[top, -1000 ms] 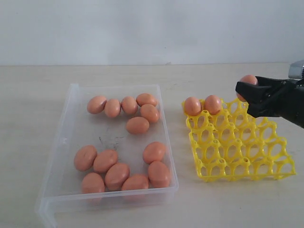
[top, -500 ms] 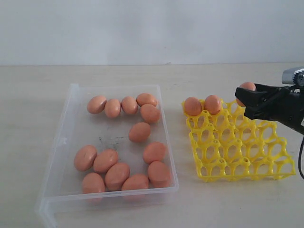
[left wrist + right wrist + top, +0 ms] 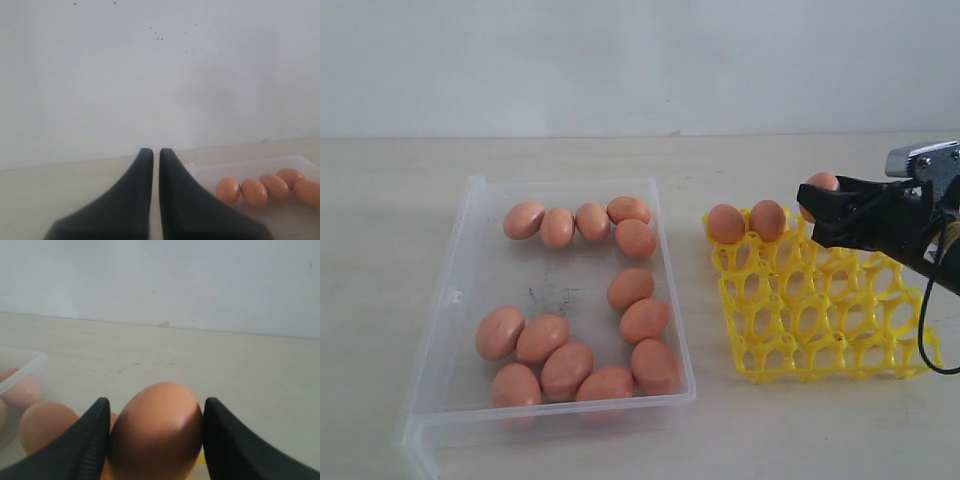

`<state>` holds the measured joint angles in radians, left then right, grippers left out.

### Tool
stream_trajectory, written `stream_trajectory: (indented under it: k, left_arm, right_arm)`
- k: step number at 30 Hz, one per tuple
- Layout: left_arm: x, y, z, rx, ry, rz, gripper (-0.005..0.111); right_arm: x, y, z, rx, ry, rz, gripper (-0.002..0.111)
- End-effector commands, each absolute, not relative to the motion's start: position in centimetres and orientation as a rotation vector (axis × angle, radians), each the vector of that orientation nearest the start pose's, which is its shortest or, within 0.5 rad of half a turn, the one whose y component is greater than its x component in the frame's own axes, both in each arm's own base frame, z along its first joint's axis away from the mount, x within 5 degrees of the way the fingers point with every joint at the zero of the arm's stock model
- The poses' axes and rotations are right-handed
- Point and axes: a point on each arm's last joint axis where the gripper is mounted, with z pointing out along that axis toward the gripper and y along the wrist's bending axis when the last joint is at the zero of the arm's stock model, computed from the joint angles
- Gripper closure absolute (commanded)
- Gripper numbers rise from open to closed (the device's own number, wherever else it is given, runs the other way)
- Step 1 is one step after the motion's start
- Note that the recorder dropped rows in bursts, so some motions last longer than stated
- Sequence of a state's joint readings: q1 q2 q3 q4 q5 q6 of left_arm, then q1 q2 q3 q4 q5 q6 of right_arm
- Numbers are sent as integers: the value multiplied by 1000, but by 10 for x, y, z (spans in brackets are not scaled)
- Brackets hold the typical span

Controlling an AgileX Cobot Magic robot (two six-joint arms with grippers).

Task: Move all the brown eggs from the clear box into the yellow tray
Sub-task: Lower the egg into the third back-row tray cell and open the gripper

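Observation:
Several brown eggs (image 3: 566, 369) lie in the clear box (image 3: 452, 296) on the left, one group at the back and one at the front. The yellow tray (image 3: 820, 322) to its right carries two eggs (image 3: 725, 223) in its back-left cups. My right gripper (image 3: 817, 203) hovers over the tray's back row, just right of those two, shut on another brown egg (image 3: 156, 432) that fills the gap between its fingers. My left gripper (image 3: 156, 152) is shut and holds nothing; it does not show in the exterior view. Beyond it lies a row of eggs (image 3: 254, 191) in the box.
A pale tabletop (image 3: 770, 430) runs back to a white wall (image 3: 640, 60). A black cable (image 3: 926, 340) hangs from the right arm over the tray's right side. Most tray cups (image 3: 840, 300) stand open.
My right gripper has carried its egg left and slightly down along the tray's back row. One loose egg in the middle of the box has rolled toward the front group.

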<state>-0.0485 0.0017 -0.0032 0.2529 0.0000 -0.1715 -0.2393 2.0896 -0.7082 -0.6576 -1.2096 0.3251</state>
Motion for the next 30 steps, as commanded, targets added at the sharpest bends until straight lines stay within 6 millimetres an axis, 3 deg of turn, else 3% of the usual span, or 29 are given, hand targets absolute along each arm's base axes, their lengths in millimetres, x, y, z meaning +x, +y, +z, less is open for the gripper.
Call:
stream_trajectory:
  k: [1,17,30]
  left_arm:
    - [56,-3,213,102,1480,20,103]
    - [56,-3,213,102,1480,20,103]
    - [56,-3,213,102,1480,20,103]
  right_arm:
    - [342,-32,98,-166,1707,371,108]
    - [343,-20,98,-210,1699,357,108]
    - [343,-23,91,-204,1781,317,108]
